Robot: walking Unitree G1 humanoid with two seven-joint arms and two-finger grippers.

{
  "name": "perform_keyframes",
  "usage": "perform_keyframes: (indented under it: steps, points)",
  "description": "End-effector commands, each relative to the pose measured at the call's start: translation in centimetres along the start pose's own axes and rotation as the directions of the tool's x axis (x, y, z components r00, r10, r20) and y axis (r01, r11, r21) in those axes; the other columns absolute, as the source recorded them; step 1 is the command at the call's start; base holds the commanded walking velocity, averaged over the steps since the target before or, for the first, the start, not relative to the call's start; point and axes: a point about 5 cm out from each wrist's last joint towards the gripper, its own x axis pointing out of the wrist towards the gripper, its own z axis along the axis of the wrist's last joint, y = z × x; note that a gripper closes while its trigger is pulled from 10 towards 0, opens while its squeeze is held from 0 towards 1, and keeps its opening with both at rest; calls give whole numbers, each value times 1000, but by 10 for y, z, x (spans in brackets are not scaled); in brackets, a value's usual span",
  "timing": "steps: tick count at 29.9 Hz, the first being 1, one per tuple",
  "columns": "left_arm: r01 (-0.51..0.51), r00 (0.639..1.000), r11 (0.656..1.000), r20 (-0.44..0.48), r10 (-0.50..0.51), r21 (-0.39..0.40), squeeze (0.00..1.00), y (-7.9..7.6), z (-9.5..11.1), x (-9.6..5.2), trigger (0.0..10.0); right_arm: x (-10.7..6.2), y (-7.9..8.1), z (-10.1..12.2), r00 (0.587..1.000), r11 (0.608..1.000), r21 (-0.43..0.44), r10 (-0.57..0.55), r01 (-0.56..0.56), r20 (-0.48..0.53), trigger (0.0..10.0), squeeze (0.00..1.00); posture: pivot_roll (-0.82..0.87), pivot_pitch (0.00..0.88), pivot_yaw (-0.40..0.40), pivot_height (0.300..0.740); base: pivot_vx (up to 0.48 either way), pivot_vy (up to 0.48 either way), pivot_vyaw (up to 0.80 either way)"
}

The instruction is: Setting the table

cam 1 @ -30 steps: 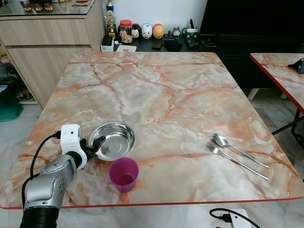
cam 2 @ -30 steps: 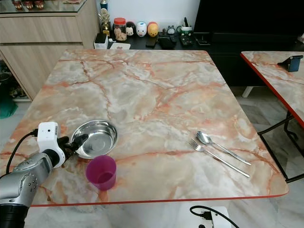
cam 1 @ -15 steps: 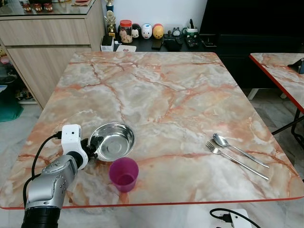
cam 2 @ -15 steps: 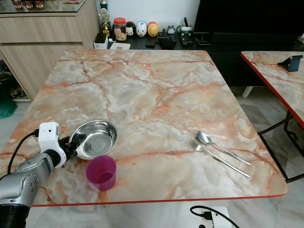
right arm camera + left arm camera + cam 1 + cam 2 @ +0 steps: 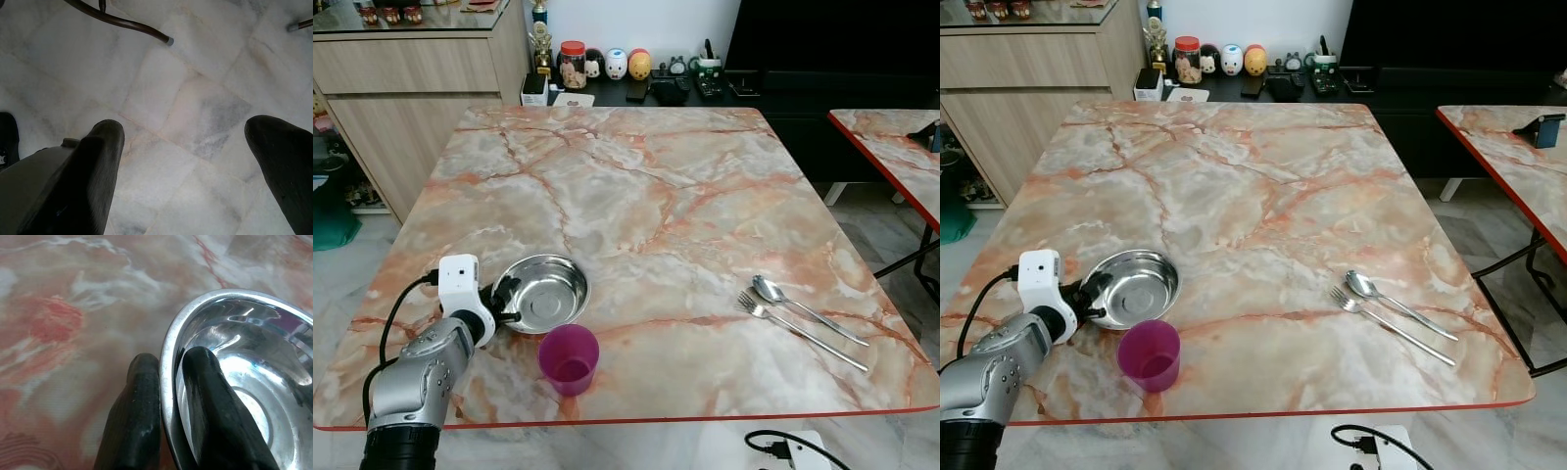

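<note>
Steel bowl (image 5: 544, 293) noted on the marble table (image 5: 636, 186), near the front edge toward the left corner; taken as the reference for all else. Left gripper (image 5: 501, 299) closed narrow on the bowl's left rim, one finger (image 5: 139, 416) outside the wall, the other inside, rim pinched between them as the left wrist view confirms. Bowl appears slightly tilted, the gripped side raised, though whether it has fully left the tabletop cannot be told. Purple cup (image 5: 569, 358) standing upright just in front of the bowl, near but apart. Fork (image 5: 800, 331) and spoon (image 5: 805, 309) lying side by side well to the right of the bowl, handles angled toward the front right corner. Right gripper (image 5: 190, 171) spread wide, holding nothing, hanging idle over pale floor tiles. Step in hand judged to be: carrying or sliding the bowl to its place setting, probably toward the cutlery. Next move calls for: a level lift with the pinch kept firm, a path clear of the cup, and a set-down left of the fork. Risks judged: a thin rim slipping from a two-finger pinch; the cup knocked if the sweep runs low.
</note>
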Motion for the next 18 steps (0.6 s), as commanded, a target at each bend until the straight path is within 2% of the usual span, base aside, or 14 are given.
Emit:
perform_keyframes:
  steps: [1, 11, 16, 17, 18]
  points:
    - [-12, 1000, 1000, 7, 12, 0, 0, 1, 3, 1, 0, 0, -4, 0, 1000, 1000, -10, -7, 7, -5, 10000, 0, 105, 0, -62, 740, 0, 0, 0]
    - [-14, 1000, 1000, 22, 14, -20, 0, 1, 3, 1, 0, -1, -5, 0, 1000, 1000, -14, -7, 6, -5, 10000, 0, 107, 0, -67, 740, 0, 0, 0]
    - [-9, 996, 996, 87, 17, -94, 0, 0, 6, 2, 0, -1, -5, 0, 1000, 1000, -14, -8, 8, -5, 10000, 0, 106, 0, -70, 740, 0, 0, 0]
    - [-3, 992, 993, 125, 18, -121, 0, 0, 9, 1, 3412, -1, -5, 0, 1000, 1000, -14, -9, 9, -5, 10000, 0, 105, 0, -72, 740, 0, 0, 0]
    - [-2, 990, 990, 142, 22, -141, 0, 0, 10, 1, 10000, -1, -5, 0, 1000, 1000, -15, -9, 9, -5, 10000, 0, 105, 0, -72, 740, 0, 0, 0]
